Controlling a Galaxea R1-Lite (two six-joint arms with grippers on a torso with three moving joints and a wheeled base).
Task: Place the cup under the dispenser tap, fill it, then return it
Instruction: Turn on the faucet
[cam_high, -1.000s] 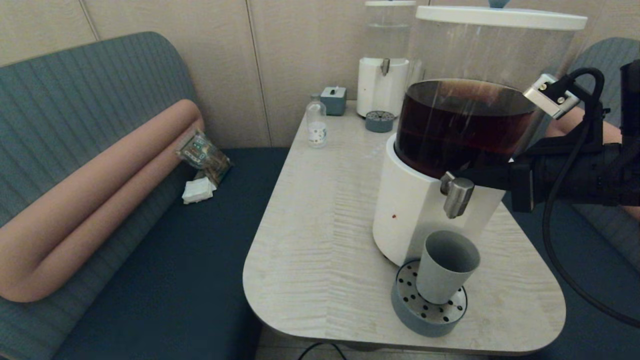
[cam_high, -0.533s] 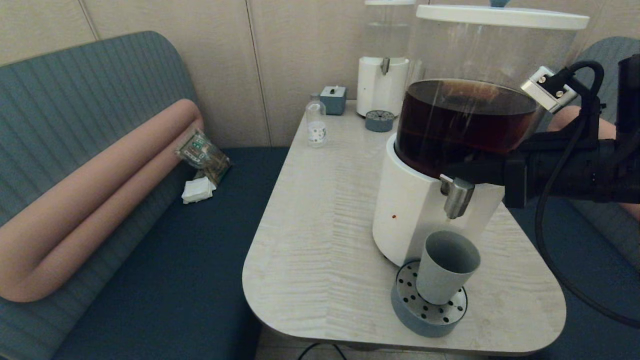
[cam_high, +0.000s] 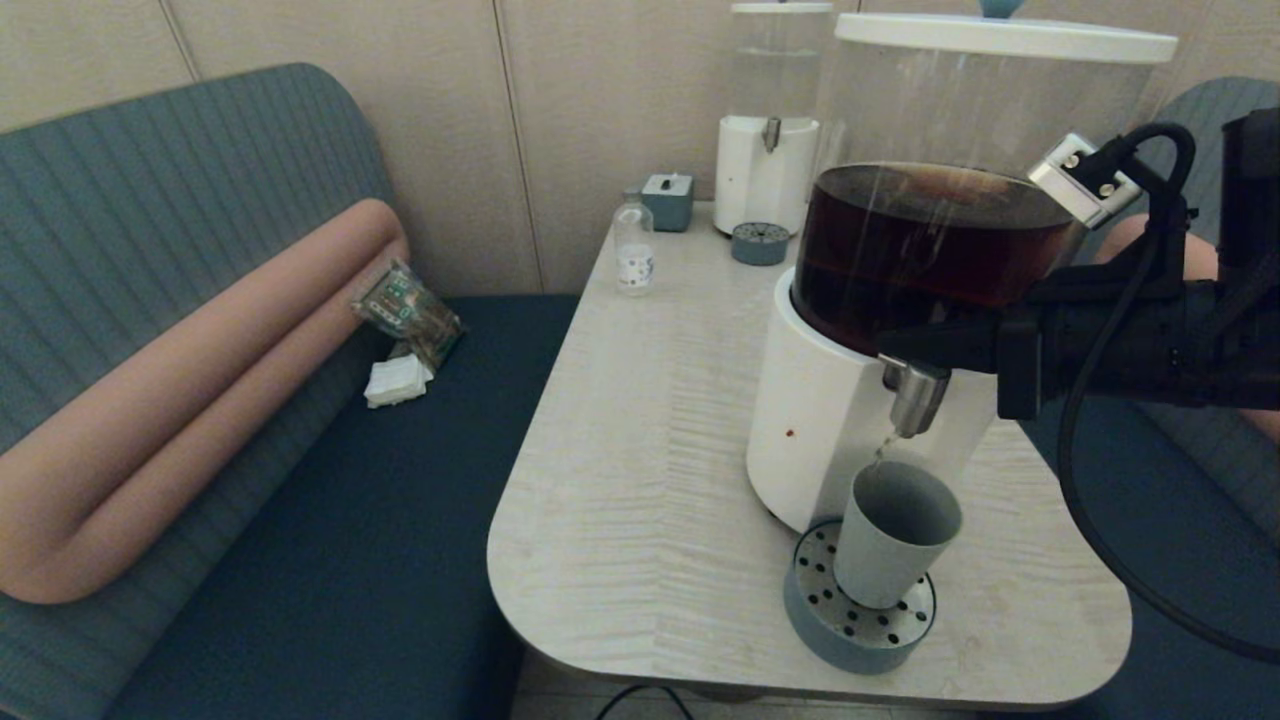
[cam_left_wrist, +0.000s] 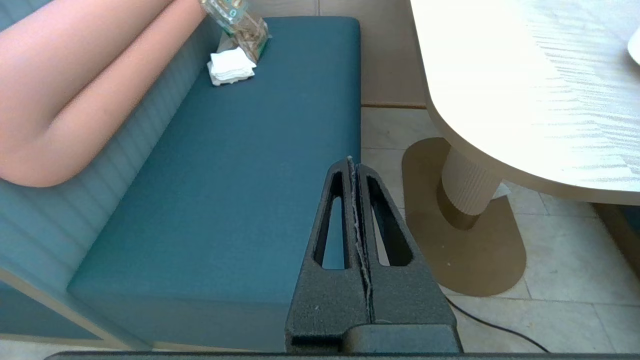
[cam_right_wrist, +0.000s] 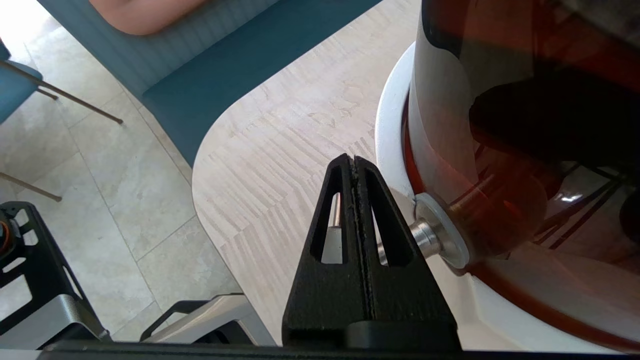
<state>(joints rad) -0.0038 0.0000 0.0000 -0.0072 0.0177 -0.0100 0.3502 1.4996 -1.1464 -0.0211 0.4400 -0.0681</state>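
Observation:
The grey-green cup (cam_high: 895, 545) stands upright on the round perforated drip tray (cam_high: 815, 600), directly below the brushed-metal dispenser tap (cam_high: 915, 398) (cam_right_wrist: 427, 237) of the large white-based dispenser (cam_high: 830, 420) with dark brown liquid. A thin stream runs from the spout into the cup. My right gripper (cam_high: 890, 345) (cam_right_wrist: 353, 159) is shut and empty, its tips resting on top of the tap. My left gripper (cam_left_wrist: 352, 161) hangs shut and empty over the edge of the blue bench seat, out of the head view.
At the table's back stand a smaller dispenser (cam_high: 765, 170) with clear liquid, its small drip tray (cam_high: 759, 242), a clear glass bottle (cam_high: 632, 245) and a grey box (cam_high: 667, 200). A snack packet (cam_high: 408, 310) and napkins (cam_high: 397, 380) lie on the bench.
My right arm has shifted left and slightly down, its shut tips now on top of the tap. Liquid has started running into the cup. The cup has not moved.

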